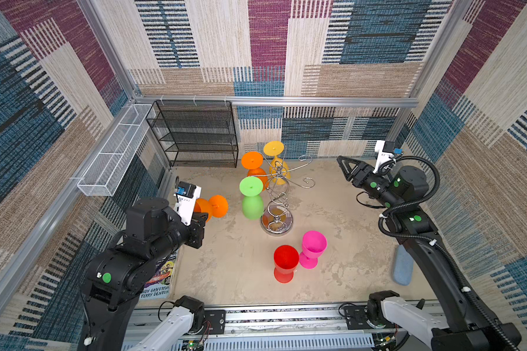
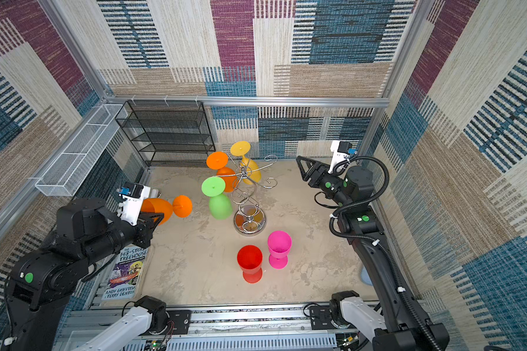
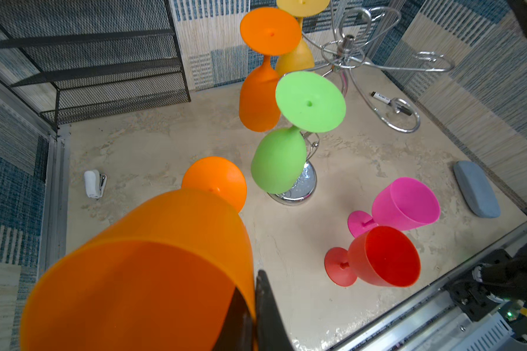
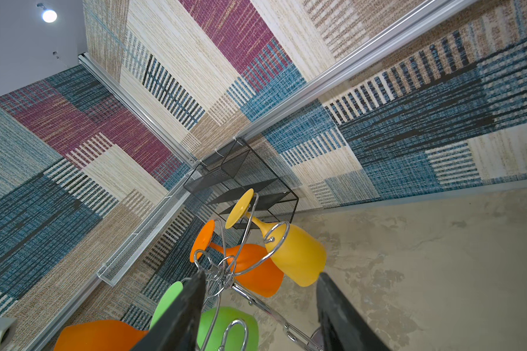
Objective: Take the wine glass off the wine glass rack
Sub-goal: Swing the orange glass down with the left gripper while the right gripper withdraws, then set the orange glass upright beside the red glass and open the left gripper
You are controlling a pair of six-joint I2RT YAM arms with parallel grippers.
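Note:
The chrome wine glass rack [image 1: 276, 224] [image 2: 250, 225] stands mid-table. Upside down from its curled arms hang an orange glass [image 1: 252, 160], a yellow glass [image 1: 273, 149] and a green glass [image 1: 251, 206]. A second orange wine glass [image 1: 218, 206] [image 2: 182, 206] [image 3: 177, 243] is left of the rack and apart from it, tilted above the table. My left gripper [image 1: 203, 216] [image 3: 254, 301] is shut on its bowl rim, one finger inside and one outside. To the rack's right, my right gripper [image 1: 343, 165] [image 4: 259, 282] is open and holds nothing.
A red glass [image 1: 286, 258] and a pink glass [image 1: 314, 240] stand upright near the front. A black mesh shelf [image 1: 195, 133] and a white mesh basket [image 1: 116, 152] line the back left. Also here: a book [image 1: 162, 273], a blue-grey case [image 1: 403, 269], a stapler [image 3: 93, 184] and a marker [image 3: 381, 98].

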